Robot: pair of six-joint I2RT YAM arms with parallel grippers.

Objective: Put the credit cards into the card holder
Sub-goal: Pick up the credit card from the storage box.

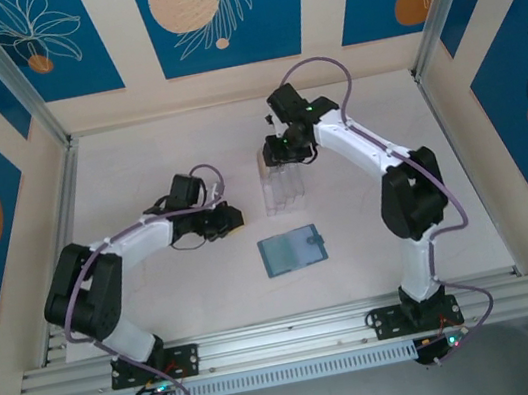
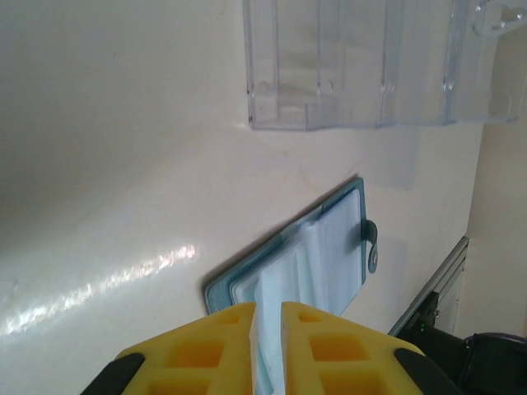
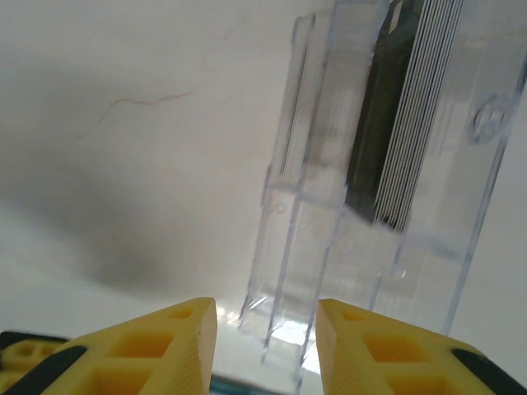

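White-and-black arms (image 1: 139, 241), lilac cables (image 1: 322, 59), yellow fingers (image 3: 165, 346) with square recesses, green lights (image 1: 313, 105)

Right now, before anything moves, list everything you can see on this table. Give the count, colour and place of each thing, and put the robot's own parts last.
card holder: one, slate-teal with pale pockets showing, flat at mid-table, nearer than the rack.
rack: one, clear acrylic, slotted, just beyond the card holder.
credit cards: a stack, count unclear, dark and greyish edges, standing in one rack slot.
table: one, pale cream.
left hand: one, yellow fingers nearly together, left of the card holder.
right hand: one, yellow fingers apart, at the rack.
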